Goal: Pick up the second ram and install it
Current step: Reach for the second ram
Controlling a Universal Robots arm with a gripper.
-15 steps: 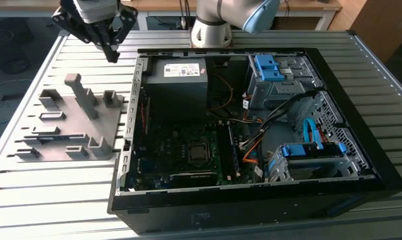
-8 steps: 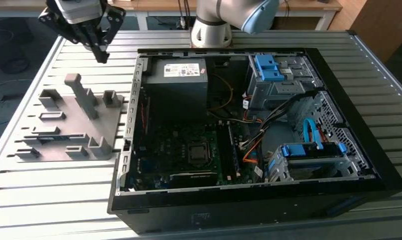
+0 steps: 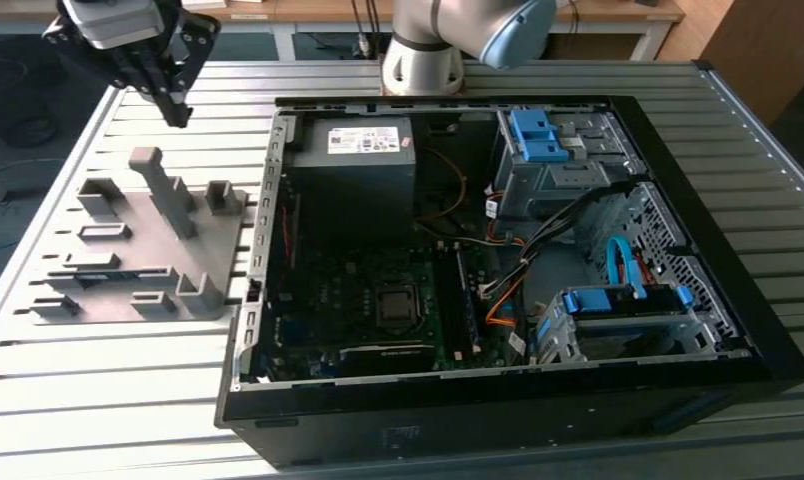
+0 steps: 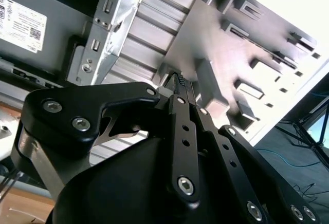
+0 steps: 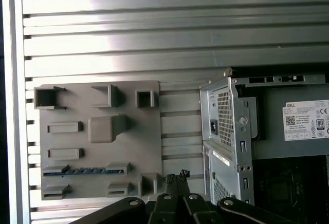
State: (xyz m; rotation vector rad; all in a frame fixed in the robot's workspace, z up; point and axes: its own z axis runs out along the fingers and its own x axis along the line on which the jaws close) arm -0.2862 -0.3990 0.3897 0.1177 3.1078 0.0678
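One second ram (image 5: 85, 171) shows in the first wrist view. It is a dark strip with bluish glints, lying flat in a long slot of the single gray holder plate (image 5: 149, 131), in the row just above the plate's last row of small blocks. In the exterior view that slot is too dim to make the stick out with certainty.

The plate rests on the slatted counter (image 3: 416, 78), just beside the one open computer case (image 3: 509, 395). The case holds one power supply (image 3: 355, 165) with a white label and two blue drive brackets (image 3: 542, 135).

The one gripper (image 3: 178, 115) hangs in the air above the far end of the plate, well apart from the ram. In both wrist views its fingers (image 4: 183, 116) look pressed together at the tips, with nothing between them and touching nothing.
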